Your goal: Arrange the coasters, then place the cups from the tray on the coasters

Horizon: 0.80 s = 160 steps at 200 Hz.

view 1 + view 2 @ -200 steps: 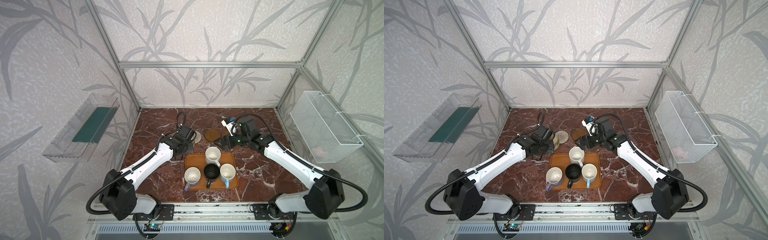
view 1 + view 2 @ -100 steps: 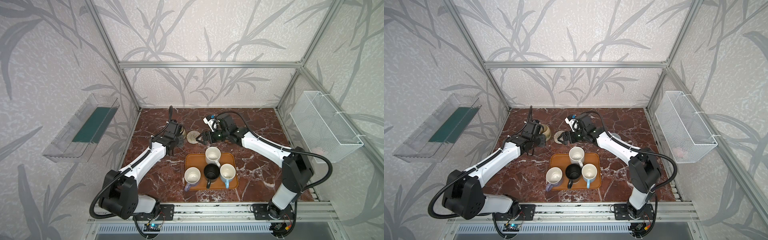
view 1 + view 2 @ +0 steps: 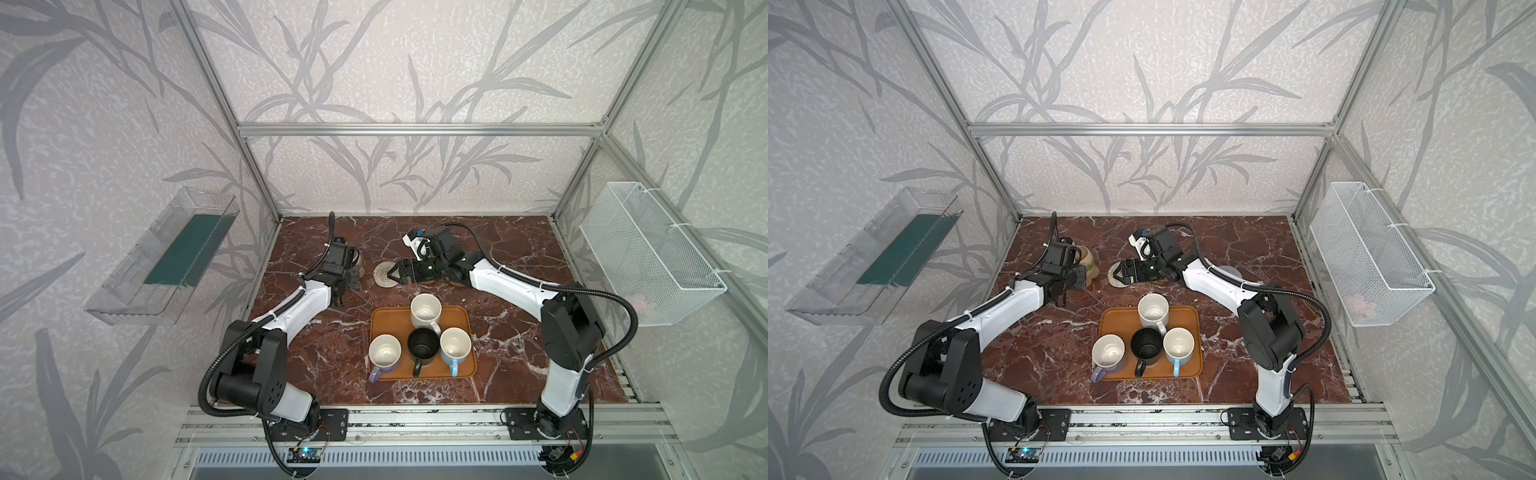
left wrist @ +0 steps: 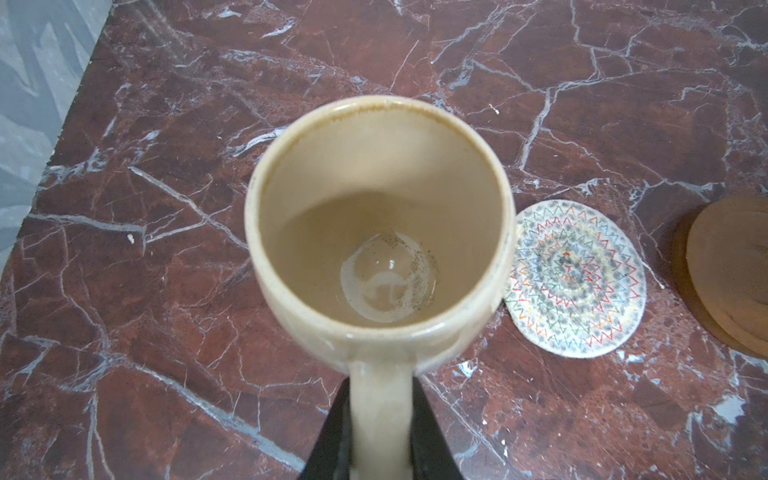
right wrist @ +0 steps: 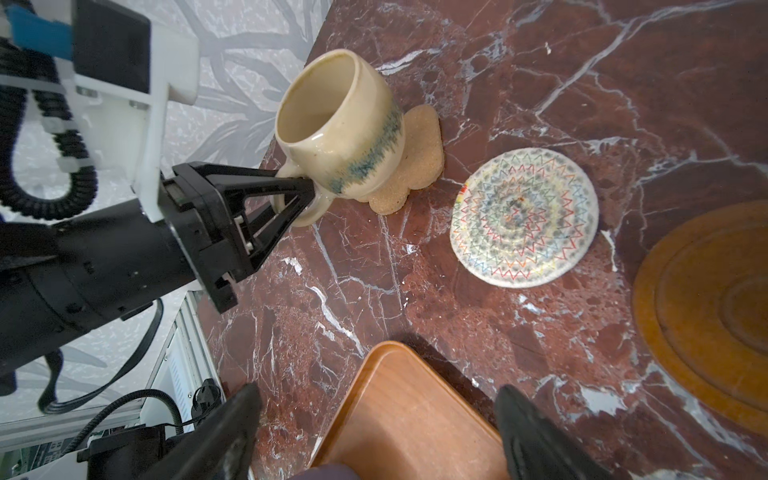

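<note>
Aluminium rails (image 3: 415, 419) edge the red-brown marble tabletop (image 3: 324, 353); the orange tray (image 3: 382, 320) holds four mugs (image 3: 423, 343). Beyond, the left gripper (image 5: 305, 193) clamps the beige mug (image 5: 345, 137) by its handle at the cork coaster (image 5: 419, 162); the right gripper (image 3: 398, 274) is spread wide over the cream woven coaster (image 3: 380, 281). Leaf-patterned walls (image 3: 415, 62) enclose.

Light: bright, diffuse | shadows: soft | glare: beige cup (image 4: 380, 232) bottom | blur: wrist-view foreground

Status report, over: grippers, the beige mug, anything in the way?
Status: left gripper shut on beige mug handle. Mug tilted at cork coaster. Open right gripper near woven coaster, clear of mug. Remaining four mugs on tray.
</note>
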{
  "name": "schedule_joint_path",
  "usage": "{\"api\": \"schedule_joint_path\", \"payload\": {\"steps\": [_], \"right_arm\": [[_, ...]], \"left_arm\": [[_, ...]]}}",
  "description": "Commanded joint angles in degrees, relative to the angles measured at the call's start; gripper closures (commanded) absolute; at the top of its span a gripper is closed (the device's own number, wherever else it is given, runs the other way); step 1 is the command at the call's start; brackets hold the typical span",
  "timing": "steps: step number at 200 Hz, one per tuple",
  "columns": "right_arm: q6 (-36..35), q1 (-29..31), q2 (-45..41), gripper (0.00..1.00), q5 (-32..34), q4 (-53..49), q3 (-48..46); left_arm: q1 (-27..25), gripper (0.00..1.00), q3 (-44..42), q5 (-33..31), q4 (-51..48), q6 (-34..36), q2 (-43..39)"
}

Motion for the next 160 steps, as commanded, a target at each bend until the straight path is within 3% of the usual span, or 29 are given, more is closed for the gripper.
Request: {"api": "schedule_joint_path", "payload": {"steps": [1, 160], "right_arm": [[-0.1, 0.3, -0.5, 0.12, 1.0, 1.0, 0.5], [1.5, 1.8, 1.4, 0.13, -1.2, 1.7, 2.1]], "left_arm": [[0.7, 1.00, 0.2, -1.9, 8.5, 1.8, 0.1], [1.5, 1.00, -1.3, -0.6, 6.0, -1.1, 3.8]]}}
